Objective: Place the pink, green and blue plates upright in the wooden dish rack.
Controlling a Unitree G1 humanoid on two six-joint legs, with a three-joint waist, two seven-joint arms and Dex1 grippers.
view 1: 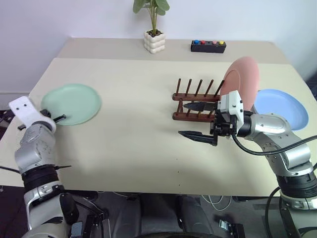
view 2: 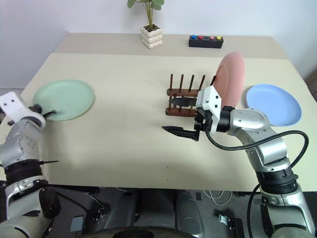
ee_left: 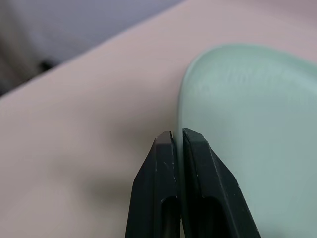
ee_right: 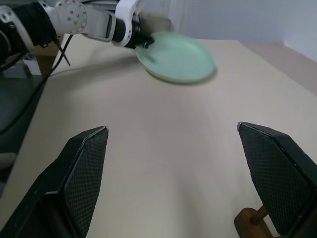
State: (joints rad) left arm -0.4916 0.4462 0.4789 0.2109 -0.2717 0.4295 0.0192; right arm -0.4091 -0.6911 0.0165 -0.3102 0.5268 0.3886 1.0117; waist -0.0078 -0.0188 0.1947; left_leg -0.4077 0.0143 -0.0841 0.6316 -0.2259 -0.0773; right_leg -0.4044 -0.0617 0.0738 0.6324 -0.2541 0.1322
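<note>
Green plate (view 1: 72,103), round and matte, pinched at its rim.

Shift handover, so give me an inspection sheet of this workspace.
Surface: beige table, blue plate lies flat on it.
Job's things: pink plate upright in the wooden rack; green plate tilted at the left; blue plate flat at the right.
Clutter: potted plant and black button box at the far edge.
Grippers: left gripper shut on the green plate's rim; right gripper open, empty, near the rack.
Cables: black cable along the right arm.
Surroundings: white wall.
</note>
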